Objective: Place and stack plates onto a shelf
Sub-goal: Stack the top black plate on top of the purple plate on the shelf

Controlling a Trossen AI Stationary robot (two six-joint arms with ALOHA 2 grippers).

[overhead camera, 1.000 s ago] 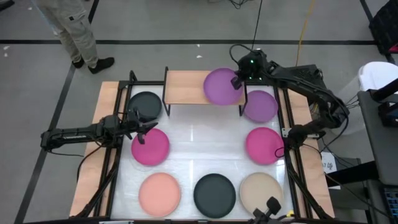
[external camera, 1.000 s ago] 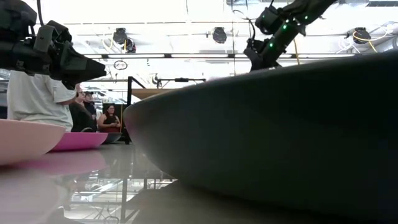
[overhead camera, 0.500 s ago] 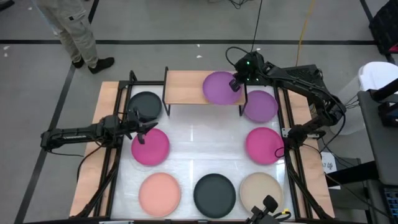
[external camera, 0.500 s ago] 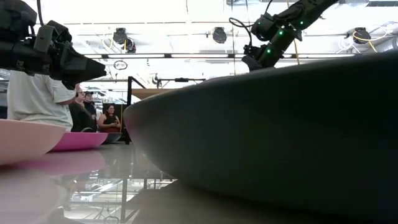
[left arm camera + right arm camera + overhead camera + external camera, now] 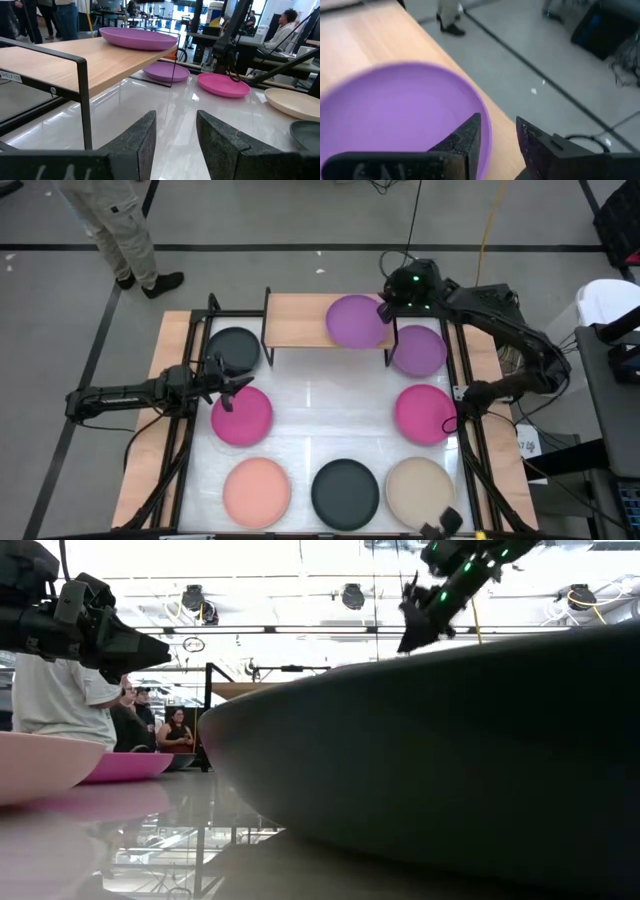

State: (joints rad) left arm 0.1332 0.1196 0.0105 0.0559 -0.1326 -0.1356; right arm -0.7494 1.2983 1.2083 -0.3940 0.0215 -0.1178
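A purple plate [image 5: 357, 320] lies flat on the right half of the light-wood shelf [image 5: 300, 320], its right rim reaching the shelf's end. My right gripper [image 5: 385, 307] hovers open just above that rim, one finger over the plate [image 5: 395, 110] and one outside it [image 5: 497, 137]. My left gripper [image 5: 238, 385] waits open, well above the table at the far edge of a magenta plate [image 5: 241, 416]. On the white tabletop rest a dark grey plate [image 5: 233, 348], a second purple plate [image 5: 418, 350], a second magenta [image 5: 426, 413], a salmon [image 5: 257, 492], another dark grey [image 5: 345, 492] and a beige plate [image 5: 420, 485].
The shelf's left half [image 5: 75, 55] is bare wood. Black frame rails [image 5: 185, 430] run along the table's left and right sides. A person [image 5: 120, 230] stands on the floor beyond the far left corner. More people sit in the room behind.
My right gripper has opened and let go of the purple plate, which now lies on the shelf. The gripper dipped a little, then rose and drew slightly toward the table's right edge.
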